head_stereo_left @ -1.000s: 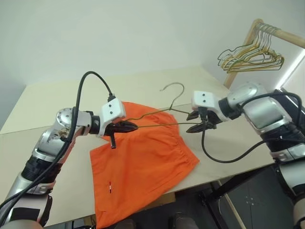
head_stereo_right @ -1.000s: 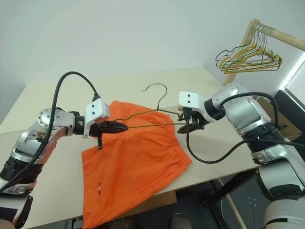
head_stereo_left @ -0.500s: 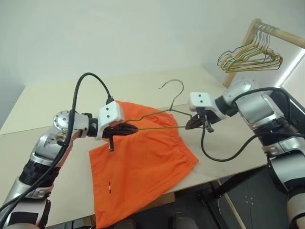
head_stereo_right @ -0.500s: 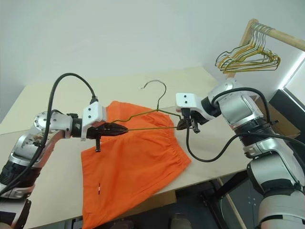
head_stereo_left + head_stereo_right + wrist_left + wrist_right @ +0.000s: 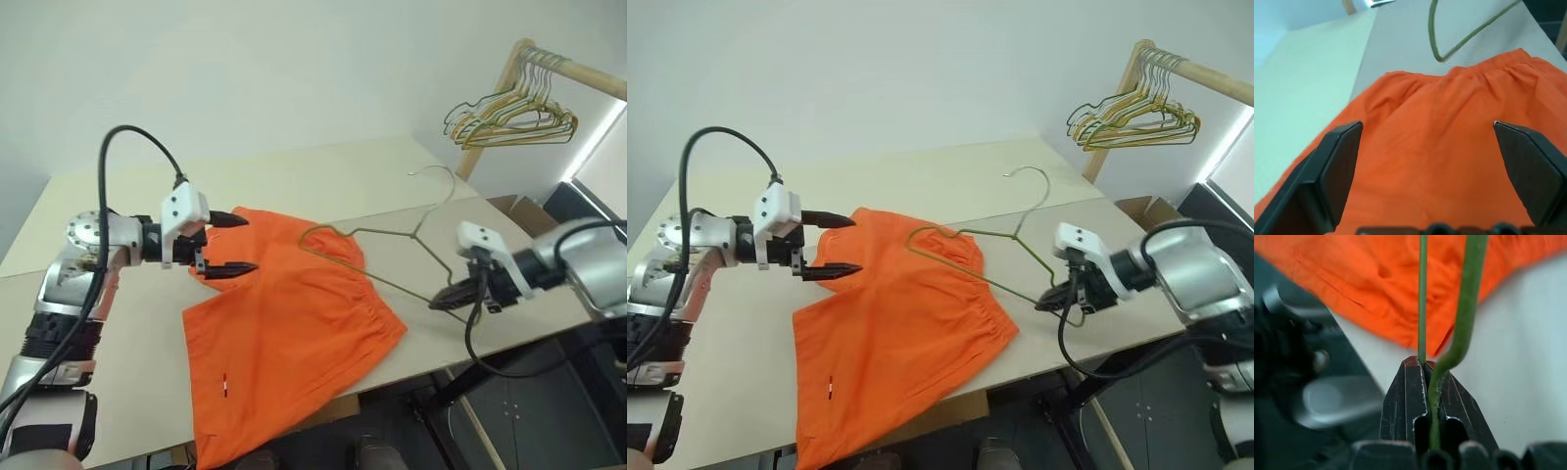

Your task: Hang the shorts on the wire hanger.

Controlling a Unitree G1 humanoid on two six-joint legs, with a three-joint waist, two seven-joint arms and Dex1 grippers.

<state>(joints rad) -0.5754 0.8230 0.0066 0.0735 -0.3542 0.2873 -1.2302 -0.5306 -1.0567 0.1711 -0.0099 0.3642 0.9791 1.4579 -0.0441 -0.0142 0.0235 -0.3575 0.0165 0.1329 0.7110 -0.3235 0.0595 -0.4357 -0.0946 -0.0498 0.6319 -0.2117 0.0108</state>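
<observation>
Nearest the camera, the shorts [image 5: 284, 343] lie flat on the table [image 5: 127, 323], 1 leg hanging over the near edge; a small white tag [image 5: 226, 383] sits on that leg, its marks too small to read. The gathered waistband runs along the right side of the garment.

To the right, near the table's edge, the right gripper [image 5: 449, 299] is clamped on 1 corner of the wire hanger [image 5: 377, 235]; in the right wrist view the 2 black fingers [image 5: 1400, 404] pinch the green wire where it bends. The hanger is held tilted above the table, its far corner over the upper part of the shorts and its hook [image 5: 434, 174] pointing away toward the back of the table.

To the left, the left gripper [image 5: 227, 243] hovers over the upper left corner of the shorts with its fingers [image 5: 1334, 169] spread wide and nothing between them.

Farthest back, at the right, a bunch of gold and green hangers [image 5: 509, 117] hangs on a wooden rail [image 5: 578, 73].
</observation>
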